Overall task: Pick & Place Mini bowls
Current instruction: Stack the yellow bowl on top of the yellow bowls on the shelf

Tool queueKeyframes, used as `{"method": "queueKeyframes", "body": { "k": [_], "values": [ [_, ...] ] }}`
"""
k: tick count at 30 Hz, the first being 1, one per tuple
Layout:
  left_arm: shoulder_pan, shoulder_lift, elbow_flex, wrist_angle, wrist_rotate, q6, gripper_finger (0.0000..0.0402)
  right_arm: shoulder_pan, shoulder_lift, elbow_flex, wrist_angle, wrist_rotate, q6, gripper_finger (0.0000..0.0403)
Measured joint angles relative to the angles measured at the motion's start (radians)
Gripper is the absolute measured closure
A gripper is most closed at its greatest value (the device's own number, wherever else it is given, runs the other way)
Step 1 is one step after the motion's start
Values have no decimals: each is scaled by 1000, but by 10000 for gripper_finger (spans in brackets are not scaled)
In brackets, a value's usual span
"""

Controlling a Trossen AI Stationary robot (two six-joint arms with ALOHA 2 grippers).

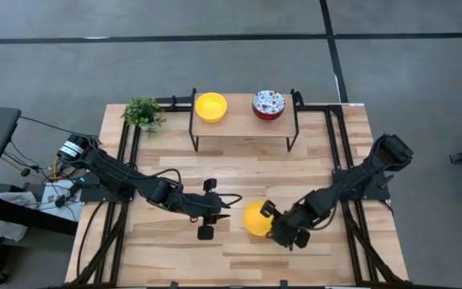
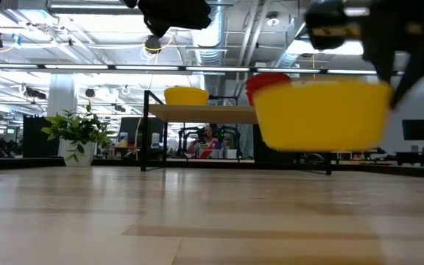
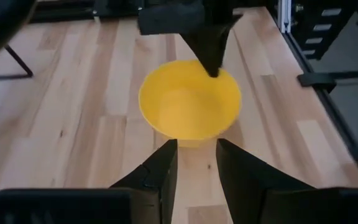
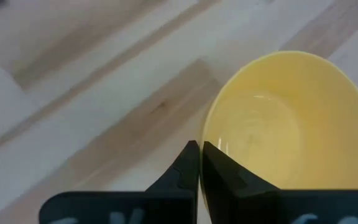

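here my right gripper was clenched on the rim of the yellow bowl, lifted over the table's near middle. i judged a level carry best; left gripper waited open just left.

A small green potted plant stands at the wooden table's far-left corner, beside a black-legged shelf.

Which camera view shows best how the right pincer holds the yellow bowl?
The right wrist view: the right pincer is shut on the rim of the yellow bowl. The low view shows the bowl lifted off the table. The high view shows only the position. The left wrist view shows the bowl whole.
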Motion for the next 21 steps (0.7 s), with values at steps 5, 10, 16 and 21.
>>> {"method": "queueKeyframes", "body": {
  "k": [5,10,16,21],
  "values": [
    [5,-17,-1,-1,-25,138,291,-81,-45,70,-18,-123,-1,402],
    [7,-80,-1,-41,-127,368,291,-172,-94,140,-29,-257,56,402],
    [105,-214,-1,-224,-87,436,291,-246,-98,211,-44,-302,113,402],
    [210,-288,-1,-410,39,514,291,-297,-41,238,-32,-303,149,403]
  ]
}}
